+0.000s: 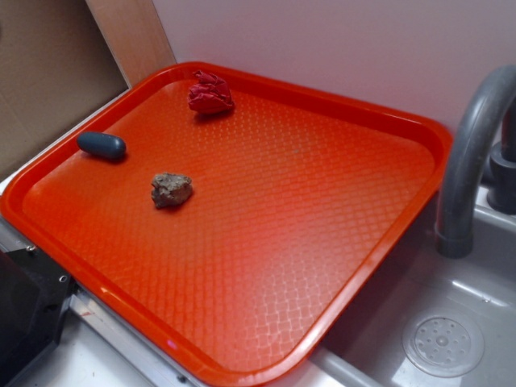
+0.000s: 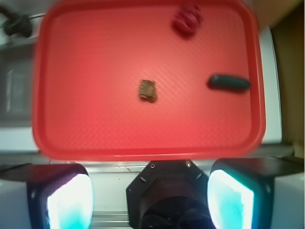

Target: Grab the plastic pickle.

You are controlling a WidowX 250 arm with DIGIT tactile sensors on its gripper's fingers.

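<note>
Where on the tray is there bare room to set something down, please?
The tray is bare over its whole half toward the faucet and its near corner. The crowded part is the far left corner, where the pickle, brown lump and red wad lie apart.

Exterior view is evenly and softly lit, sharp, with a pale sheen across the middle of the orange tray (image 1: 322,201) and short shadows beside the things on it; wrist view is blurred throughout, washed out, the fingertips (image 2: 69,202) glaring white-cyan.
</note>
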